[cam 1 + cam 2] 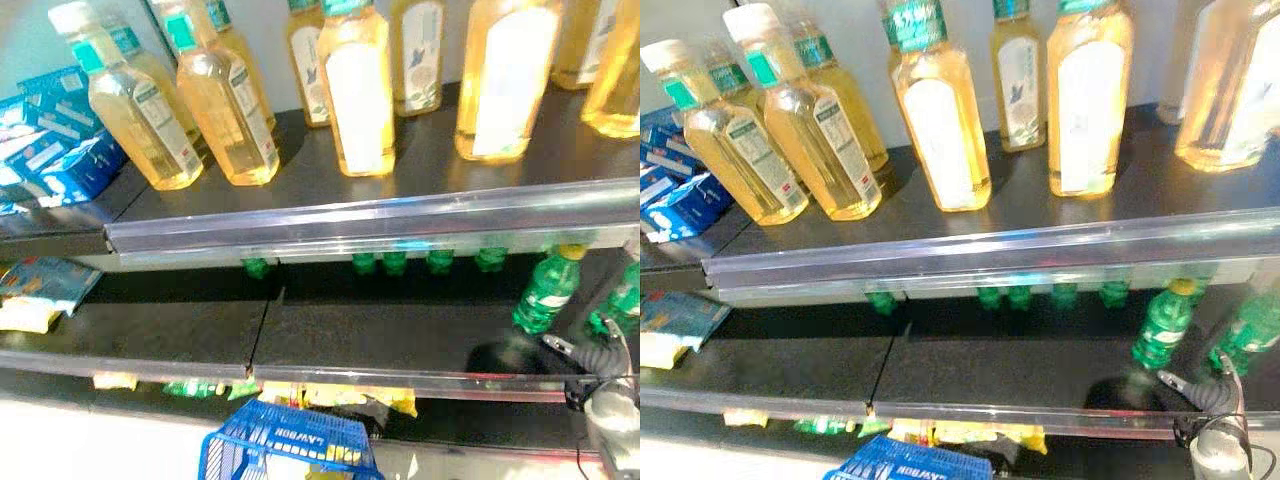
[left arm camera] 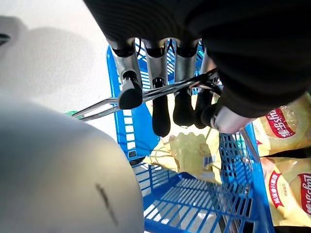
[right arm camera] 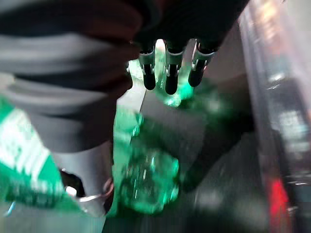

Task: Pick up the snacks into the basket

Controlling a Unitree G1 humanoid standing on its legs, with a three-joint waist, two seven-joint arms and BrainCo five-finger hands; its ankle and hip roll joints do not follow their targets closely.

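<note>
Far left on the middle shelf (image 1: 180, 325): blue snack packs (image 1: 45, 285). Low and left of centre: blue basket (image 1: 285, 445), its wire handle (image 2: 146, 94) gripped by the left robot hand (image 2: 160, 73) with curled fingers; a yellow snack bag (image 2: 192, 153) inside, more yellow snack bags (image 2: 286, 126) on the lowest shelf just beside. Above: tea bottles (image 1: 355, 85). Far right: right robot hand (image 3: 167, 73) with fingers extended, holding nothing, among green bottles (image 1: 545, 290).

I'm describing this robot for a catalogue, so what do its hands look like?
Both the left hand and the right hand have silver fingers ending in dark tips. A dark ribbed cover wraps the back of each hand and the wrist.
</note>
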